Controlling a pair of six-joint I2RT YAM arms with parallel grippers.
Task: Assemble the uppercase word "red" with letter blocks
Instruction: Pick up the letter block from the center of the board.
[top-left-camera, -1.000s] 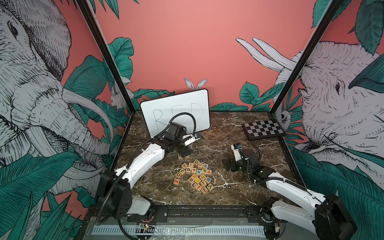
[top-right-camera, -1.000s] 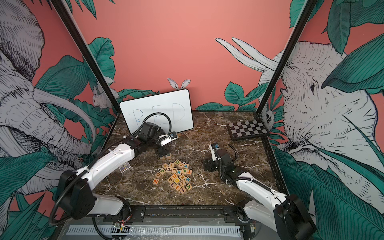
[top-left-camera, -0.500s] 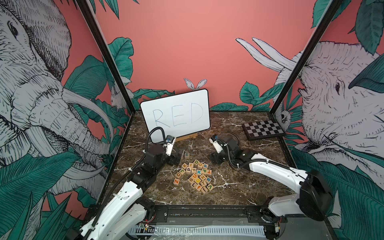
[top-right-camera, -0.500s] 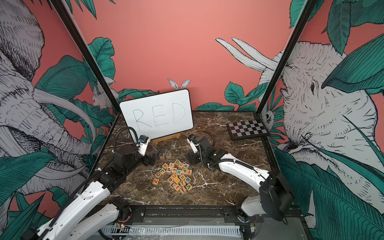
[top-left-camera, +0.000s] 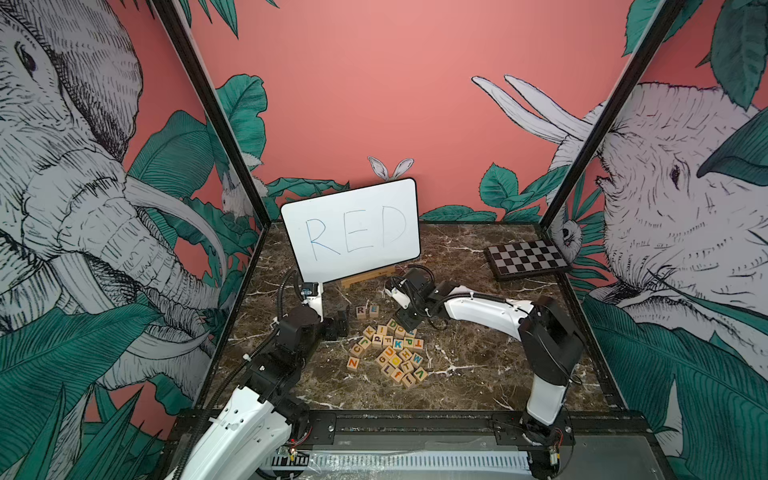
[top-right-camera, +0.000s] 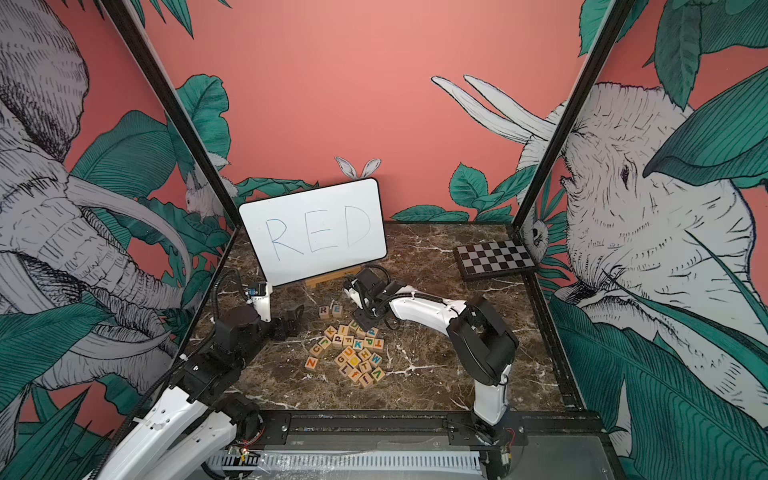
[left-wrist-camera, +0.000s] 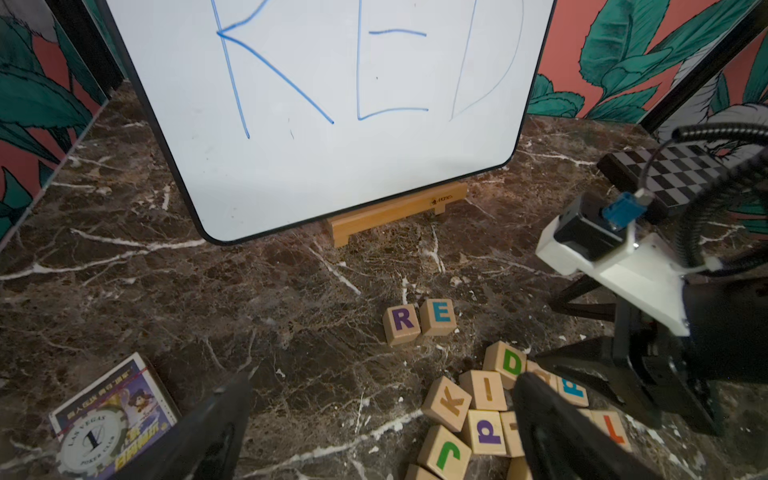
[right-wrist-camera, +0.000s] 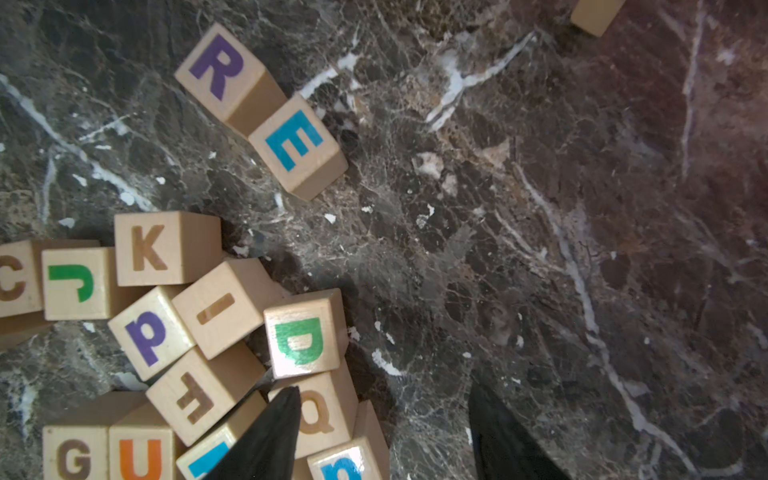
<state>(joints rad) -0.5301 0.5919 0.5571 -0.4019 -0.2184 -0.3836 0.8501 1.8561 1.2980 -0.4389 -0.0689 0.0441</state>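
Note:
A purple R block (left-wrist-camera: 401, 324) and a blue E block (left-wrist-camera: 437, 318) stand side by side on the marble, behind the pile of letter blocks (top-left-camera: 390, 353). A green D block (right-wrist-camera: 303, 338) lies at the pile's far edge, next to an I block and a Q block (right-wrist-camera: 322, 411). My right gripper (right-wrist-camera: 383, 388) hangs over that edge with its jaws apart. One finger is over the Q block and the other is over bare marble, just short of the D. My left gripper (left-wrist-camera: 386, 376) is wide open and holds nothing, left of the pile.
A white board (top-left-camera: 353, 232) with RED in blue handwriting leans on a wooden stand (left-wrist-camera: 395, 212) behind the blocks. A checkered board (top-left-camera: 525, 257) lies at the back right. A card box (left-wrist-camera: 112, 424) sits by my left gripper.
My left arm has pulled back from the R and E blocks to the left side. My right arm has swung in from the right to the pile's far edge, its jaws narrowing.

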